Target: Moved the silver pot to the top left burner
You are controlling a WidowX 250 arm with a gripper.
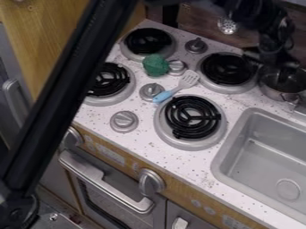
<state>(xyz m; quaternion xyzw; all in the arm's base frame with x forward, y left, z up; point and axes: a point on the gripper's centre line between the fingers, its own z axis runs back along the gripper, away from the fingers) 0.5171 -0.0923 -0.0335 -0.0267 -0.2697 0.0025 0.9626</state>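
The black gripper (274,61) hangs at the upper right of the picture, down over the silver pot (279,93). How far open it is I cannot tell; dark parts overlap one another there, and whether it has hold of the pot's rim or is only close above it cannot be made out either.

The pot lies directly below the gripper, at the right edge of the picture, on the counter (138,147) just beside the top right burner (228,70) and behind the sink (226,154). It is off the top left burner (148,41), which is well apart from it, on the far side of the top right burner. Between those two burners stands a silver knob (196,45). A green object (156,65) sits right at the near edge of the top left burner, partly overlapping its ring in this view, with another knob (177,67) just to its right.

A spatula (163,96) with a blue handle and a pale slotted head lies slantwise in the middle of the stove, its head near the top right burner and its handle near the bottom right burner (192,117). A thick black bar (65,89) crosses the left side of the view and hides part of the bottom left burner (110,80).
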